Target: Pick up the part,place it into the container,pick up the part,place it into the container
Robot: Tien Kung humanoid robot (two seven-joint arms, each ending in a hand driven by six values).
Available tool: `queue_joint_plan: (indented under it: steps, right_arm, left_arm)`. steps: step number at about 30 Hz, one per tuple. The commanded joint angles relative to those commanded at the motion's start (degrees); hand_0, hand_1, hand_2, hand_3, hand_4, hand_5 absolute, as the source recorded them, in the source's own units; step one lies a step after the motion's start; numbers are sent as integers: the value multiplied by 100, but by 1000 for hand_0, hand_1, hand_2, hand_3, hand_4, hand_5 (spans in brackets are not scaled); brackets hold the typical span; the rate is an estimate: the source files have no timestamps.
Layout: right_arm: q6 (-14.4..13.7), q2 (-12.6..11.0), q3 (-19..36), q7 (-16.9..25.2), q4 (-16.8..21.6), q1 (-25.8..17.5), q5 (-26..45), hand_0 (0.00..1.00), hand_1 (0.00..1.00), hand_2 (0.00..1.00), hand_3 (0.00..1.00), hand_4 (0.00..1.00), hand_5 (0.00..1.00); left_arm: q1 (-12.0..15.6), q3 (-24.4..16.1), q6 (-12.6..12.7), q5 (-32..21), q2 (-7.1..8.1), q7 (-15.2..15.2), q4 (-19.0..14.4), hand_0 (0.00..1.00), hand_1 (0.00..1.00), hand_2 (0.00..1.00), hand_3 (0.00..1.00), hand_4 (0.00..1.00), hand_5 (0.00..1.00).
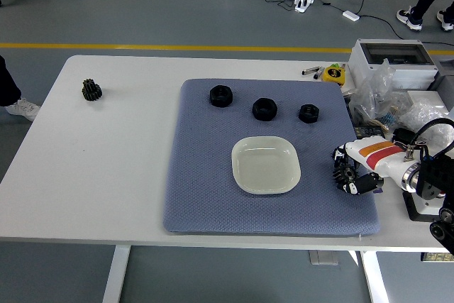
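I am working over the table (106, 175), and the grey mat (206, 175) is covering its right half. The dish (266, 165), the container for this job, is sitting empty in the middle of the mat, so I am judging that no part is delivered yet and that I am in the first pick, or just at its end.

My right hand (352, 175) is coming in from the right edge and hanging over the mat's right border, just beside the dish. Its fingers (346, 174) are curling in tightly, and something dark and toothed seems to be sitting between them, perhaps a small gear; I am not able to tell whether that is a held part or only the black finger joints, so I am not calling the grip. The left arm is not showing at all.

Three black nuts are waiting in a row at the far side of the mat: left nut (221, 96), middle nut (264, 109), right nut (308, 113). A gear (91, 90) is lying well apart on the bare table at far left.

If the hand is carrying a part, the next move is calling for a short carry left until it is over the dish, then a release; if not, I am needing to reach for the right nut first
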Motion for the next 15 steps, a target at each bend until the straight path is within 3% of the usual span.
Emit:
queue_joint_plan:
  steps: [9, 15]
  right_arm:
    - [-4, -10, -132, -80, 623, 235, -131, 261, 406, 464, 490, 598, 41]
    - [-23, 113, -625, -85, 723, 716, -43, 254, 405, 463, 491, 600, 44]
  left_arm:
    - [3, 6, -3, 2, 16, -3, 0, 668, 695, 634, 555, 595, 493]
    - [17, 10, 4, -19, 27, -6, 0, 668, 694, 634, 555, 596, 493]
